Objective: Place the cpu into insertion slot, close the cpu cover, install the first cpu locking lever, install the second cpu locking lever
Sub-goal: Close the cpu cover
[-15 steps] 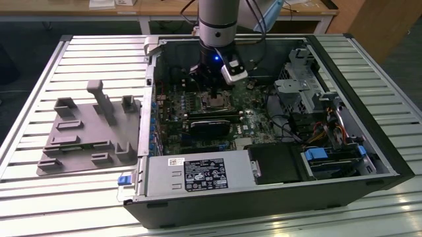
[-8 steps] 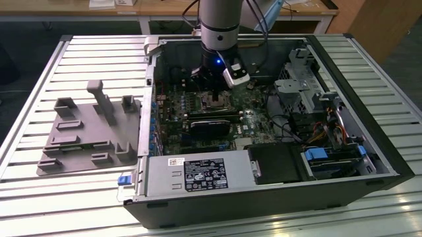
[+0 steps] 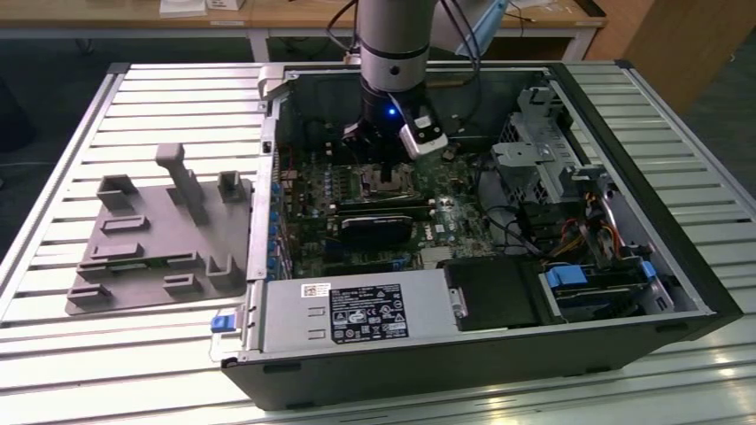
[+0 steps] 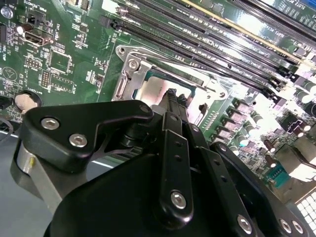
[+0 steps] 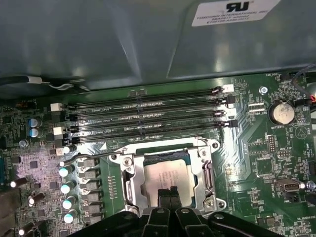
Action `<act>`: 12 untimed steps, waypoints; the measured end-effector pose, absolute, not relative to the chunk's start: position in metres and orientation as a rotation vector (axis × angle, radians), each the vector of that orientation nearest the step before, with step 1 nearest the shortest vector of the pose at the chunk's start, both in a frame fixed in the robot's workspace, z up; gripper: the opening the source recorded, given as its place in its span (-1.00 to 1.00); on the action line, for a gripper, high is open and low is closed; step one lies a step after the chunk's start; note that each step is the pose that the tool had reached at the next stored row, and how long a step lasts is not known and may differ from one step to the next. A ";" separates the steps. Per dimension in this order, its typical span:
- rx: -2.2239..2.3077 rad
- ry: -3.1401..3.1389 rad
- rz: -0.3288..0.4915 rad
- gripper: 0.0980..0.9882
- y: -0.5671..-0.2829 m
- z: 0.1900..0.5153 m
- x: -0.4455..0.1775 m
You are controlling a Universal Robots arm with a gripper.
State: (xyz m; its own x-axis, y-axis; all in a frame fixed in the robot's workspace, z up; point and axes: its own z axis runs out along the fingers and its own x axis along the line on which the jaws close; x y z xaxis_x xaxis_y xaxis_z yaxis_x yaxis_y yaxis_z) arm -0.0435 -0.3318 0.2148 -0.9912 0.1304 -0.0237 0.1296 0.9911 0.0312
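Reaching down into the open computer case (image 3: 354,372) on the table (image 3: 71,124), with the hand (image 5: 168,191) drawn together on nothing and poised right over the insertion slot (image 5: 163,157). Finding the cpu (image 5: 165,174) already lying inside that slot, dull silver top up, and the cpu cover (image 5: 205,173) apparently folded flat round it as a frame. Impossible to tell contact with the chip's edge from a hover just above it. Noting a thin locking lever (image 5: 94,156) along the side of the insertion slot nearest the memory slots (image 5: 143,116); hooked or free, cannot tell.

Hazards, as a judgement only:
- Pressing off-centre at the rim of the insertion slot and rocking the chip on the contacts beneath, through a poor seat or a cover not fully down.
- Skidding off the smooth metal top and scraping the cover's rail, through too steep or too quick a push.
- Catching the lever from the wrong side and springing it out toward the capacitors (image 5: 65,187) near the insertion slot.
- Drifting sideways in so little room and knocking the memory slots just beside the insertion slot.
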 end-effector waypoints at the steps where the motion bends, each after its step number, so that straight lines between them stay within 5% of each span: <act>1: 0.203 3.109 0.046 -0.98 -0.332 0.215 -0.044; 12: 0.203 3.108 0.047 -0.98 -0.331 0.214 -0.050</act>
